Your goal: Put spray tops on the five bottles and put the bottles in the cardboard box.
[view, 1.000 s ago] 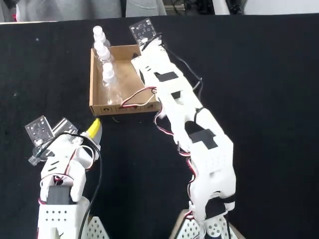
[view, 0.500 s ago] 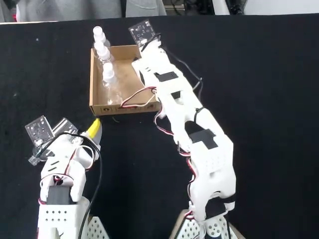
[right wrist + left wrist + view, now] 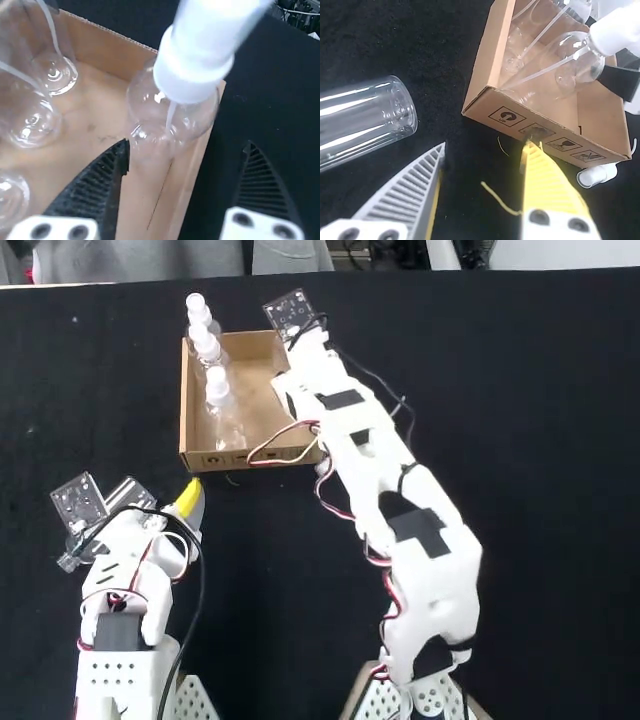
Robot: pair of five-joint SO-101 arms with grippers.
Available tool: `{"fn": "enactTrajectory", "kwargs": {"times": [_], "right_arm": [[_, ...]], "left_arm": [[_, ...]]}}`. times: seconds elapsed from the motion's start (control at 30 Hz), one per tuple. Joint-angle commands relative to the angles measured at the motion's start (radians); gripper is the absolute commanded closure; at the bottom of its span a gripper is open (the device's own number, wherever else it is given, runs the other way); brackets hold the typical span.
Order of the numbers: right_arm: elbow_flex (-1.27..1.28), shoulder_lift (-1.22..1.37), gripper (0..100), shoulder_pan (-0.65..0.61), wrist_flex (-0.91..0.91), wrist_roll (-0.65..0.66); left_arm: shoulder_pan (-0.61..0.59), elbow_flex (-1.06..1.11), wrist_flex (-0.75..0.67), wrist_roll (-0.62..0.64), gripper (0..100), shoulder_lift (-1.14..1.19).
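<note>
**Four bottles boxed, one bare bottle to cap**

The black desk (image 3: 560, 390) carries the cardboard box (image 3: 195, 440) towards its far side. My right arm (image 3: 400, 510) stretches out over the box's near right corner. Three capped bottles (image 3: 217, 390) stand in a row along the box's left wall.

My right claw (image 3: 185, 146) hangs over a fourth bottle (image 3: 170, 110), which stands in the box just inside the wall with its white top (image 3: 210, 40) on. The jaws are spread wide on either side of it and grip nothing.

My left claw (image 3: 485, 145) is also released and empty, low over the desk, just short of the box's near wall. Beside it the bare bottle (image 3: 360, 120) lies on its side with its neck uncapped. A loose spray top (image 3: 597, 175) lies on the desk by the box's corner.

By my reckoning the bare bottle is the last job. It looks thin, clear and empty, so I expect it to be light, smooth, ready to roll and easy to dent. I would take it across the middle of the body with a gentle squeeze. The top is small and stiff, and its dip tube looks thin, so I would grip it by the collar.
</note>
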Motion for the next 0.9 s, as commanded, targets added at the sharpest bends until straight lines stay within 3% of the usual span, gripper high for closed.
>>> {"fn": "enactTrajectory", "kwargs": {"times": [0.0,0.2,0.67,0.87], "right_arm": [[0.039,-0.151,70.8,0.0,0.008,-0.005],[0.156,-0.277,70.8,0.0,0.008,-0.005],[0.4,-0.573,70.9,-0.043,0.009,-0.006],[0.453,-0.656,70.9,-0.043,0.009,-0.006]], "left_arm": [[-0.01,0.007,-0.021,-0.009,78,-0.012],[-0.021,-0.002,-0.021,-0.003,78,-0.012],[-0.182,-0.061,-0.02,0.003,78,-0.012],[-0.272,-0.081,-0.02,0.071,78,-0.012]]}}
